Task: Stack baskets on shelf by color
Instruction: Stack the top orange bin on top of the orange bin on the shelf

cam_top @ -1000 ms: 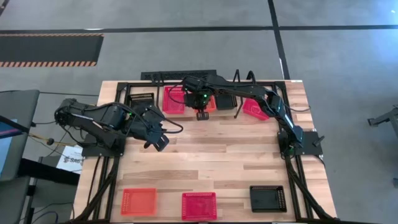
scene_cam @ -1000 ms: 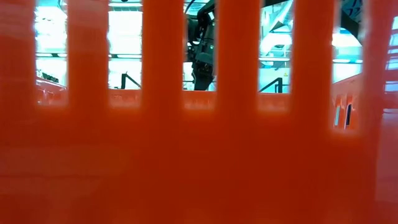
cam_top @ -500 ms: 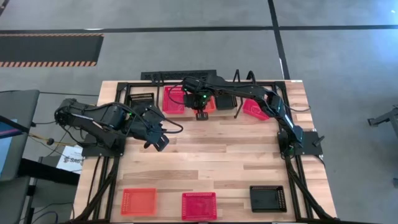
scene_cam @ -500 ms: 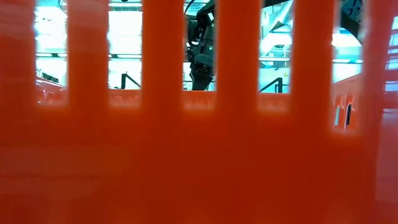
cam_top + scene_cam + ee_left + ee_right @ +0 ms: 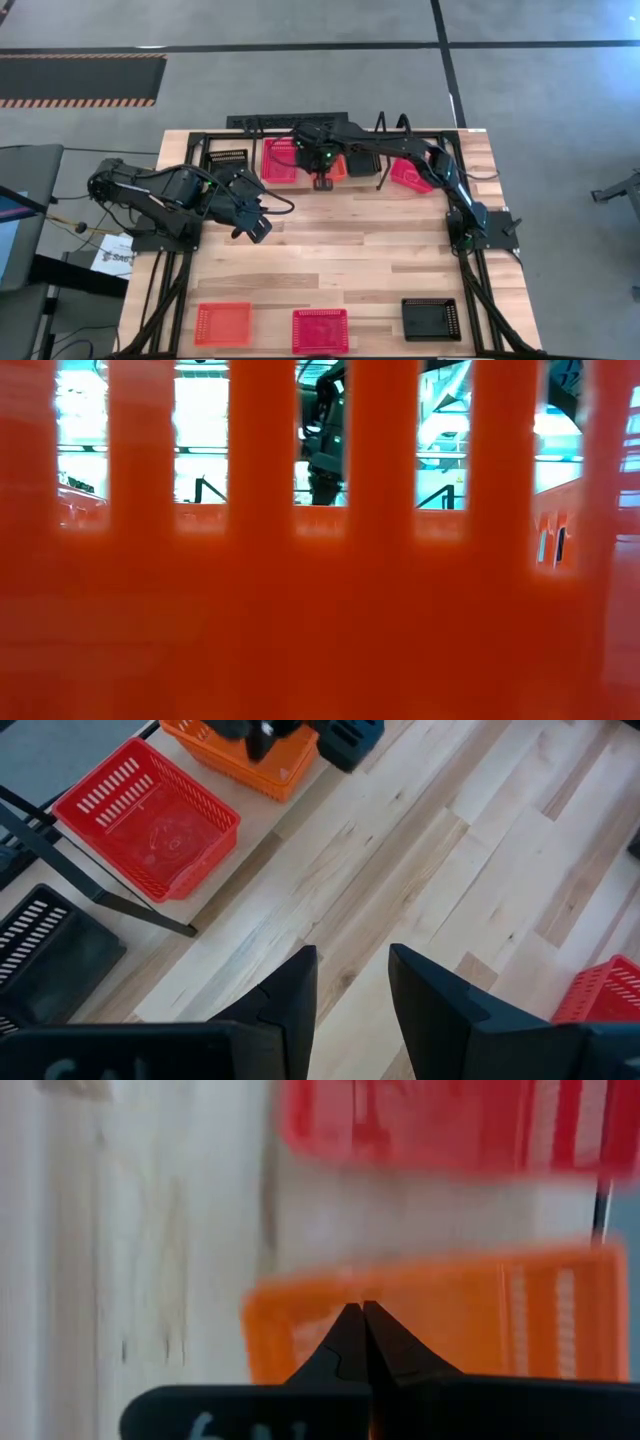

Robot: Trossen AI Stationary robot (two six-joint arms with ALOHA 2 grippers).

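The shelf (image 5: pixel 300 186) runs along the table's far edge. On it stand a black basket (image 5: pixel 228 158), a red basket (image 5: pixel 281 160), an orange basket (image 5: pixel 338 166) and a tilted red basket (image 5: pixel 410 175). My right gripper (image 5: pixel 322 181) is shut at the orange basket's near side. My left gripper (image 5: pixel 250 226) hangs open above the table's left part, nothing between its fingers (image 5: pixel 290 1000). Orange (image 5: pixel 222 323), red (image 5: pixel 320 330) and black (image 5: pixel 431 318) baskets rest flat near the front edge. My right gripper holds no part of the orange basket between its two fingers (image 5: pixel 345 1340). The fingers come from above, slanting toward the far edge. The basket's bottom rests on the shelf board.
A basket wall (image 5: pixel 320 620) stands right in front of the low camera and hides most of that view. The right gripper (image 5: pixel 323 470) shows through its slots. Bare wooden tabletop (image 5: pixel 350 250) lies between the shelf and the front row.
My right gripper has tipped a little at the orange basket, staying shut. The baskets and my left arm have kept still.
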